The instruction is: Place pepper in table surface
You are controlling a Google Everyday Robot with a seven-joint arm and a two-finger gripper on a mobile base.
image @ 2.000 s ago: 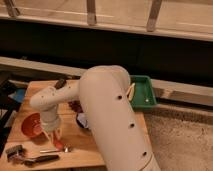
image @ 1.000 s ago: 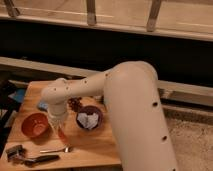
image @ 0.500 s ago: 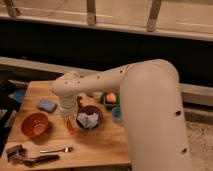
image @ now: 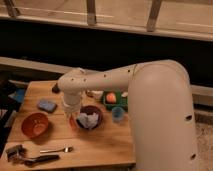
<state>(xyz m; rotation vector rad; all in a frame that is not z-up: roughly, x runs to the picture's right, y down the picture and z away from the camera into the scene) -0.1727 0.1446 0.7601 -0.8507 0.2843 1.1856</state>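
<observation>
My gripper (image: 73,118) points down from the white arm's wrist, over the wooden table surface (image: 102,145). It hangs between the orange strainer bowl (image: 35,125) and a dark bowl (image: 90,119). It is shut on the small red-orange pepper (image: 73,123), which hangs at the fingertips, next to the dark bowl's left rim. I cannot tell whether the pepper touches the wood.
The dark bowl holds a crumpled white thing. A blue sponge (image: 47,105) lies at the left. A green tray (image: 120,104) with a round orange fruit (image: 111,97) is behind, and a blue cup (image: 117,114) is beside it. A fork (image: 57,149) and a dark tool (image: 27,158) lie near the front edge.
The arm has swung right, carrying the gripper and pepper from beside the orange bowl to beside the dark bowl. The blue cup has come into view.
</observation>
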